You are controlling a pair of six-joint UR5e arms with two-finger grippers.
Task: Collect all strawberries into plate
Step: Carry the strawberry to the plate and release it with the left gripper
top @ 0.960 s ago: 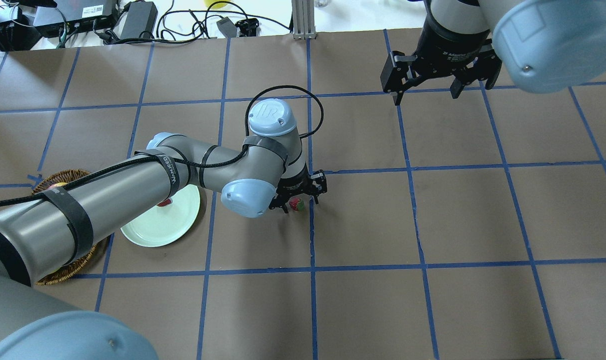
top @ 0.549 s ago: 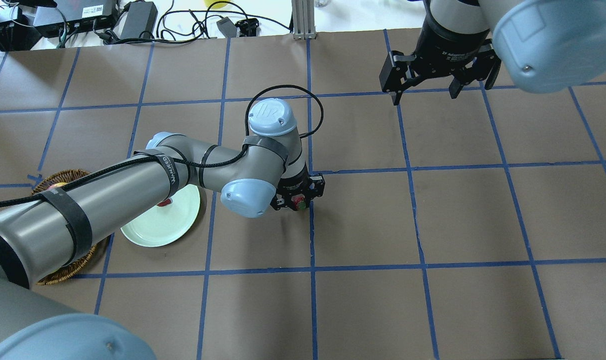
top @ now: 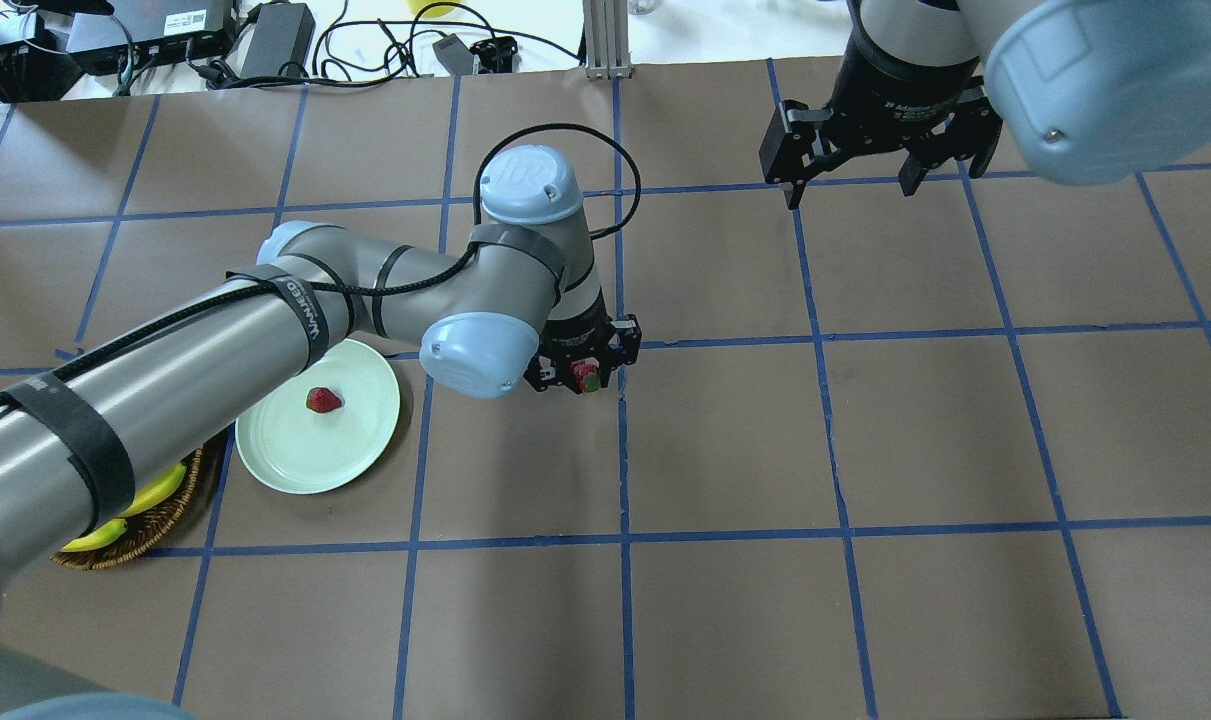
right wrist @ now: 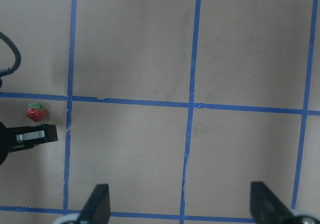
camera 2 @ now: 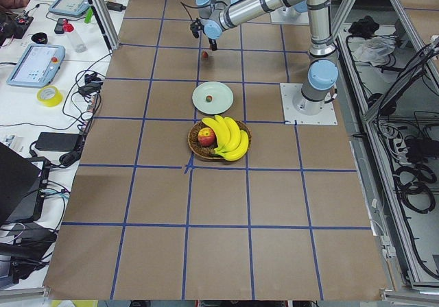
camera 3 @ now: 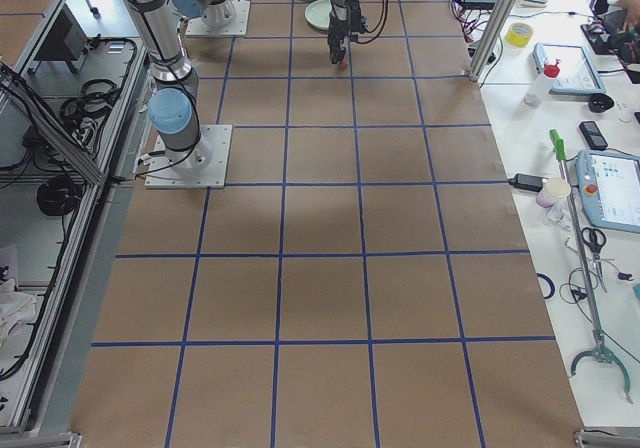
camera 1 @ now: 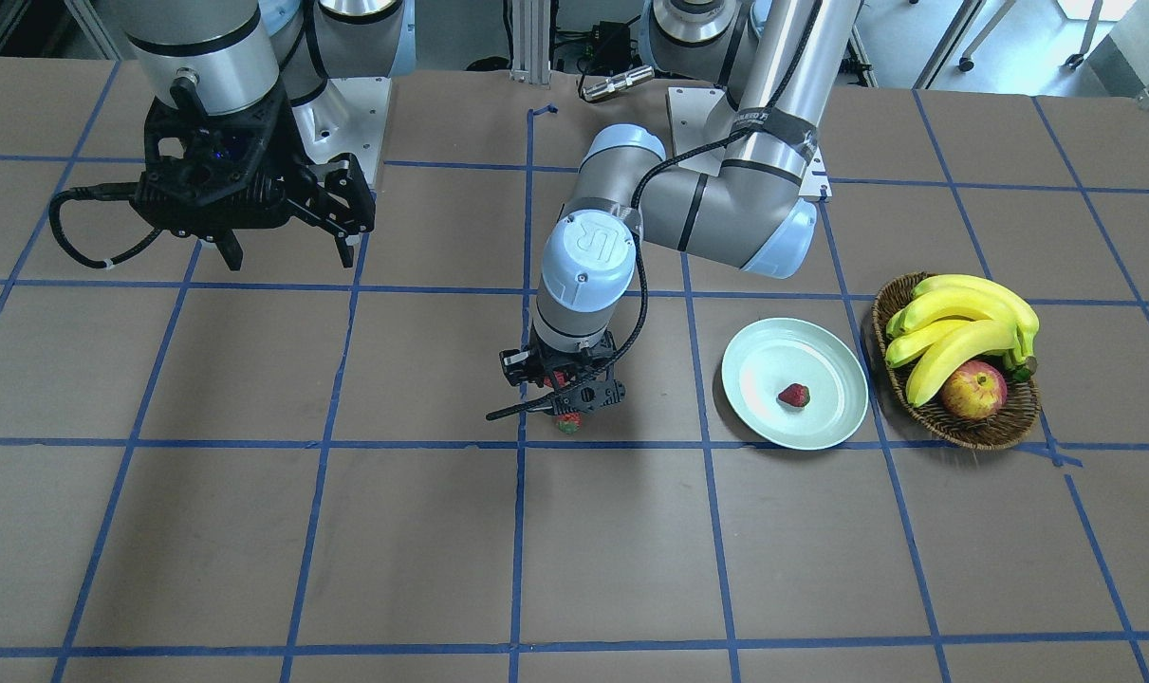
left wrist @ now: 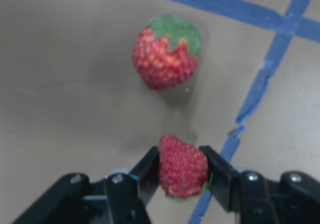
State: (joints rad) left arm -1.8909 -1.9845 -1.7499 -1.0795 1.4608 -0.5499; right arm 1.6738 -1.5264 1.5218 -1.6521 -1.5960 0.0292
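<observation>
My left gripper (top: 583, 378) is shut on a small red strawberry (left wrist: 183, 165) and holds it a little above the table. A second strawberry (left wrist: 166, 52) with a green top lies on the brown paper just beneath it, also visible as the strawberry (camera 1: 566, 423) in the front view. A third strawberry (top: 323, 400) rests on the pale mint plate (top: 305, 452), to the left of the gripper in the overhead view. My right gripper (top: 850, 188) hangs open and empty over the far right of the table.
A wicker basket (camera 1: 958, 434) with bananas (camera 1: 963, 318) and an apple (camera 1: 972, 391) stands right beside the plate. Power bricks and cables (top: 265, 40) lie beyond the table's far edge. Blue tape lines grid the brown paper.
The left gripper shut on the strawberry, then rose with it. The left arm lifted. The right arm stayed put.
</observation>
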